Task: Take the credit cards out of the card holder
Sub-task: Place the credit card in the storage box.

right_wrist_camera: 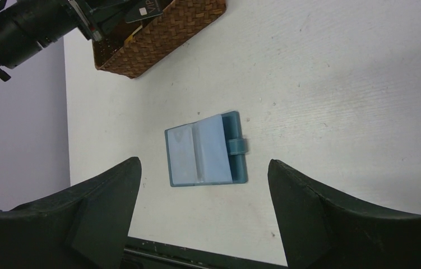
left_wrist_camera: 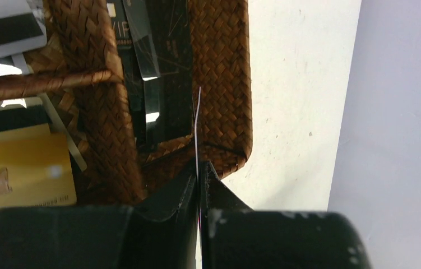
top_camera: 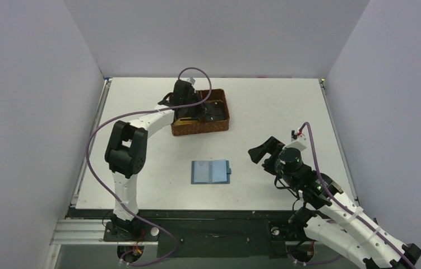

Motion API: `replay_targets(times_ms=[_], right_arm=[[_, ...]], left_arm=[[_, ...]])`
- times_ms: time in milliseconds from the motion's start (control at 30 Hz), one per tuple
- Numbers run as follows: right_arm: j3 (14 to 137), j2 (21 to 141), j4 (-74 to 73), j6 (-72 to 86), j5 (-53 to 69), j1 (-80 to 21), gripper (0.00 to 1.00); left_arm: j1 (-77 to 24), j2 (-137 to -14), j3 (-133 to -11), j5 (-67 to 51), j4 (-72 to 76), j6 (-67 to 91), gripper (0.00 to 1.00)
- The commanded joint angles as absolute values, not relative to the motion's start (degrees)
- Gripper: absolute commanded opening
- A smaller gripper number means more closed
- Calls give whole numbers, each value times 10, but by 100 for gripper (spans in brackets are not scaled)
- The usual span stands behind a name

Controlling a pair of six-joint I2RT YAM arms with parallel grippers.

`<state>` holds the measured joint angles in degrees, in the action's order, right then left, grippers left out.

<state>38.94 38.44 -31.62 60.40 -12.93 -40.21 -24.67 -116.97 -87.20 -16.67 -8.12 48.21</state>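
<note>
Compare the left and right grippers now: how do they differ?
The left gripper has its jaws shut on a thin card seen edge-on; the right gripper has its jaws wide open and empty. Left is over the woven basket; right is beside the open card holder, not touching it. Both have black jaws.

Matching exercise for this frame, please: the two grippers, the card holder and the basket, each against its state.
Things:
1. left gripper
2. right gripper
3. card holder
4. woven basket

States:
A. lies open on the table
B. fingers apart, holding nothing
C. has loose cards inside
D. fingers shut on a thin card

Pairs: 1-D, 2-B, 3-A, 4-C
</note>
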Motion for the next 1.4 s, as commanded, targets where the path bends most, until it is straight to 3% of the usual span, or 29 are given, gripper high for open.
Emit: replay_targets(times_ms=[0,133,200,300,367,867,1167,1367], right_arm=[[406,386,-322,595,-143,-403,79],[409,394,-321,594,-142,-404,79],[409,397,-319,592,-139,-404,79],[411,404,-316,589,-135,-403,79],[411,406,-314,588,-134,-404,79],[406,450,-292,581,-128,-410,80],[442,538,-271,572,-161,-466,80],[495,637,-247,567,-184,-522,79]], left_arm=[[-238,-1191,-922,-174,-81,477,0],[-236,-1208,-947,-179,-93,476,0],[-236,-1214,-957,-180,-102,470,8],[-236,-1213,-966,-183,-108,465,33],[-236,-1208,-970,-185,-109,462,36],[-237,-1114,-923,-192,-123,432,46],[-239,-908,-725,-161,-131,417,49],[-245,-761,-621,-91,-221,392,50]])
